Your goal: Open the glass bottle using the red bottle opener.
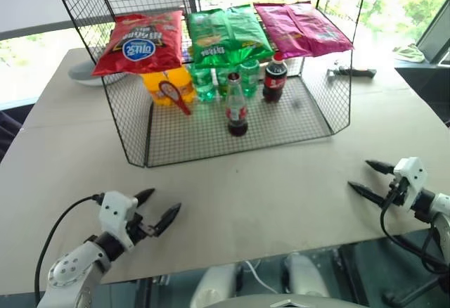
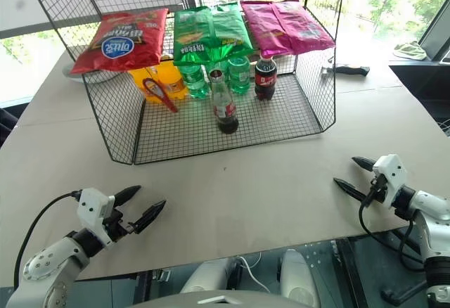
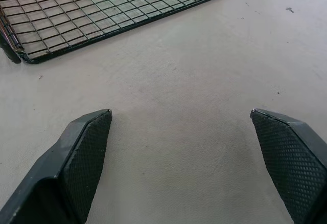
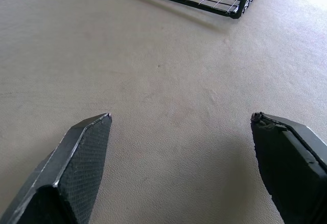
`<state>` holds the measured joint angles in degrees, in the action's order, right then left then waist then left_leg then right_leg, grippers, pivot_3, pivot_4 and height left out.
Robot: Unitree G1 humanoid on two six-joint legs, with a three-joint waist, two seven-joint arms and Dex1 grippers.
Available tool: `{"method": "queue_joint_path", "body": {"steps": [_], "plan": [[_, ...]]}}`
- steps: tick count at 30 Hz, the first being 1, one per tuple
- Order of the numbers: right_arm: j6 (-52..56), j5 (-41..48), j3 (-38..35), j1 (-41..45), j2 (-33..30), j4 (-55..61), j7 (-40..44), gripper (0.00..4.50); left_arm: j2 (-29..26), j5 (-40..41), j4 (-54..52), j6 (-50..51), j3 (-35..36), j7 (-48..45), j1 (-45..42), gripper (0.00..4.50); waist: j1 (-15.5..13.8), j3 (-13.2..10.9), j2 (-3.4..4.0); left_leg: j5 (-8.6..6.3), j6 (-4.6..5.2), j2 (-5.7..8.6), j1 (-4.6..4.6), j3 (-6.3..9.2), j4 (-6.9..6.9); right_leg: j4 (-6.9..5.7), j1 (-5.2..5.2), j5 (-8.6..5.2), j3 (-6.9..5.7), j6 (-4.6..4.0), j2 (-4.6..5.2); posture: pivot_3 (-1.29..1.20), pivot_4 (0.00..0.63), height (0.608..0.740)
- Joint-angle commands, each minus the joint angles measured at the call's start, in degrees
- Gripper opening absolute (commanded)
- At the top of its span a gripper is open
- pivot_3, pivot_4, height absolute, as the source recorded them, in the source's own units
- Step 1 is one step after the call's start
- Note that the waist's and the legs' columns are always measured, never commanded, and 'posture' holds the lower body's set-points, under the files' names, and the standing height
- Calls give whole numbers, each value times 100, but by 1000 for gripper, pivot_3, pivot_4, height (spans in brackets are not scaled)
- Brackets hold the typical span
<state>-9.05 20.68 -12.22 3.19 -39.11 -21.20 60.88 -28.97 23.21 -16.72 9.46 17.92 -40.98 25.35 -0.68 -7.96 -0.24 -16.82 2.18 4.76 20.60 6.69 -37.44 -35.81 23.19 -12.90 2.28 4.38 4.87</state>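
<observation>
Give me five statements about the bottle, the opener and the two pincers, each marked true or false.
1. The glass bottle stands upright on the wire rack's floor. True.
2. The left pincer grips the red bottle opener. False: it is open and empty above the table; the opener lies in the rack.
3. The right pincer is open. True.
4. The glass bottle lies on its side. False: upright.
5. The opener is left of the glass bottle. True.

Colours on your shelf

You see a red opener [image 1: 176,98], a dark bottle [image 1: 236,107] with a red band, red, green and pink snack bags [image 1: 227,34], and a black wire rack [image 1: 232,129].
</observation>
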Motion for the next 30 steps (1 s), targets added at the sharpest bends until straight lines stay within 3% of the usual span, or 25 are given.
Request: {"method": "queue_joint_path", "body": {"steps": [1, 23, 30], "plan": [[-23, 23, -86, 32, -27, 104, 5, 4389, -21, -22, 66, -24, 38, 12, 13, 4500, 0, 0, 0, 0, 0, 0, 0, 0, 0, 0, 0, 0, 0, 0, 0, 0, 150, 740], [-38, -29, 45, 108, 152, 242, -61, 4389, 128, 119, 97, -105, 61, 20, -235, 4500, -1, 0, 0, 1, -1, 0, -1, 1, 0, -1, 0, 0, -1, 0, -1, 0, 150, 740], [418, 210, 259, -18, 457, 1295, -172, 4389, 356, 82, 161, -152, -50, 264, -827, 4500, -4, -3, 1, 10, -17, 0, 9, 2, 0, -1, 9, 0, -1, 0, -1, 0, 150, 740]]}}
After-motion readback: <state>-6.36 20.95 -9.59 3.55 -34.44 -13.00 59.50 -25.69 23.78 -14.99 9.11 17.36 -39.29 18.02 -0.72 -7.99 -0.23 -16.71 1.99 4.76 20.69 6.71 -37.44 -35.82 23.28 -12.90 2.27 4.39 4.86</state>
